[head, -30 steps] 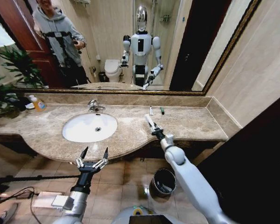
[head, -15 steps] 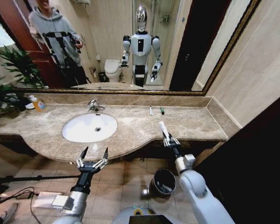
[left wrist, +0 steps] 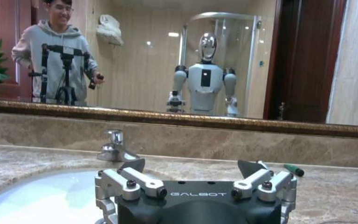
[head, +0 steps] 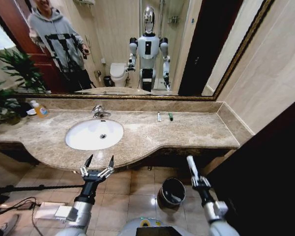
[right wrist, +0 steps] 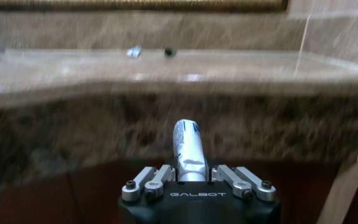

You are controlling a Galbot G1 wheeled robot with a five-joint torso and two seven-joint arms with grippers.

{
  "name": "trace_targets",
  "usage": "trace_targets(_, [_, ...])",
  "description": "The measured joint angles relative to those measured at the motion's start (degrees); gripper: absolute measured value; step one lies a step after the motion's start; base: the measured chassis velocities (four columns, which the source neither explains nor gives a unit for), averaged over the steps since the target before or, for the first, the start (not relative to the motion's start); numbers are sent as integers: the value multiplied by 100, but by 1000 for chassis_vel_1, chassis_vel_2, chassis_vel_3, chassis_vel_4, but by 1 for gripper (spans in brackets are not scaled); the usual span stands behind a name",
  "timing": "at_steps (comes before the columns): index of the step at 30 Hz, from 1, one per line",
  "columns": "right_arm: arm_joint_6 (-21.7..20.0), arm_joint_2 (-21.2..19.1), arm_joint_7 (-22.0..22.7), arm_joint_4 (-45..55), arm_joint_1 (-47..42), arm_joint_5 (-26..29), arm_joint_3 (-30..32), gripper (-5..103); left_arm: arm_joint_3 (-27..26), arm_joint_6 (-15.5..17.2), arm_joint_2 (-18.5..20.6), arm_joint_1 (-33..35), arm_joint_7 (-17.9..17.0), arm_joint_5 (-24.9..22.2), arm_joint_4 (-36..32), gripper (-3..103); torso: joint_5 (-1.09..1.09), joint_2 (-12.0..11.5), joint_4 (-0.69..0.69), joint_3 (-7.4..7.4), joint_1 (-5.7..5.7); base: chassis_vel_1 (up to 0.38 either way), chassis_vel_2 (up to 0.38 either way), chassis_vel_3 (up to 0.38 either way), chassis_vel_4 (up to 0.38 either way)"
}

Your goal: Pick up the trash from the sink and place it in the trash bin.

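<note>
Tube held beside the bin, release not yet made

Carrying step is in hand: the right gripper point(head: 194, 178) has its fingers clamped on a white tube point(head: 191, 163), which stands up out of it; the right wrist view shows the tube point(right wrist: 187, 149) pinched between the two fingers, below the edge of the countertop point(head: 196, 130). The gripper hangs low, in front of the counter and just beside the trash bin point(head: 171, 192), a little to its right; I judge that it is not yet over the opening.

The next move, as I see it, calls for bringing the tube above the shiny rim and only then parting the fingers; the opening is small, so a release from the side could drop the tube on the floor tiles.

The left gripper point(head: 98, 167) waits with fingers apart in front of the sink point(head: 83, 141); the basin looks bare. Two small items lie near the back wall, a white tube point(head: 159, 117) and a dark green one point(head: 170, 117), well apart from the bin. An orange-liquid bottle point(head: 40, 109) stands far left; nothing blocks the way to the bin.
</note>
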Motion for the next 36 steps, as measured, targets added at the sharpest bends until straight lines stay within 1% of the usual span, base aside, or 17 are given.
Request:
trace_targets(2, [-89,63,-67,-141,45,2,-64,25,0,0,0,0,0,0,0,100,1,0,0,0,0,0,0,0,0])
trace_targets(3, [-247,90,-172,-256,94,52,-113,25,0,0,0,0,0,0,0,100,2,0,0,0,0,0,0,0,0])
trace_targets(7, [-1213,-5,-775,-1087,597,219,-273,25,0,0,0,0,0,0,0,100,0,0,0,1,0,0,0,0,0])
trace_targets(8, [-1213,-5,-775,-1087,597,219,-273,25,0,0,0,0,0,0,0,100,0,0,0,1,0,0,0,0,0])
trace_targets(10, [-1533,-14,-909,-1592,1013,112,-312,25,0,0,0,0,1,0,0,100,1,-1,0,1,0,0,0,0,0])
trace_targets(11, [-1533,-14,-909,-1592,1013,112,-312,25,0,0,0,0,1,0,0,100,1,-1,0,1,0,0,0,0,0])
trace_targets(14, [-1902,-7,-1036,-2633,1889,-183,-399,25,-1,0,-1,0,-1,0,0,100,0,-1,3,1,2,0,0,0,0])
trace_targets(15, [-1902,-7,-1036,-2633,1889,-183,-399,25,-1,0,-1,0,-1,0,0,100,0,-1,3,1,2,0,0,0,0])
trace_targets(17, [-2071,-6,-992,-3332,2325,-232,-535,25,0,0,0,0,1,0,0,100,1,-1,1,1,2,0,0,0,0])
trace_targets(18, [-2071,-6,-992,-3332,2325,-232,-535,25,0,0,0,0,1,0,0,100,1,-1,1,1,2,0,0,0,0])
trace_targets(21, [-2149,-76,-958,-4148,2773,-288,-768,25,0,0,0,0,0,0,0,100,-1,-1,0,1,1,0,0,0,0])
trace_targets(22, [-2149,-76,-958,-4148,2773,-288,-768,25,0,0,0,0,0,0,0,100,-1,-1,0,1,1,0,0,0,0])
trace_targets(25, [-2095,33,-918,-4988,3308,-574,-823,25,-1,0,0,0,0,0,0,100,1,-1,1,1,1,0,0,0,0])
trace_targets(31, [-2028,133,-907,-5799,3853,-811,-898,25,0,0,0,0,0,0,0,100,0,-1,1,1,1,0,0,0,0])
trace_targets(33, [-1865,190,-912,-6364,4186,-995,-885,25,0,0,0,0,0,0,0,100,0,-1,0,1,1,0,0,0,0])
trace_targets(35, [-1423,279,-856,-7004,4507,-1378,-764,25,-1,0,1,0,0,0,0,100,1,-1,0,1,1,0,0,0,0])
trace_targets(36, [-1423,279,-856,-7004,4507,-1378,-764,25,-1,0,1,0,0,0,0,100,1,-1,0,1,1,0,0,0,0])
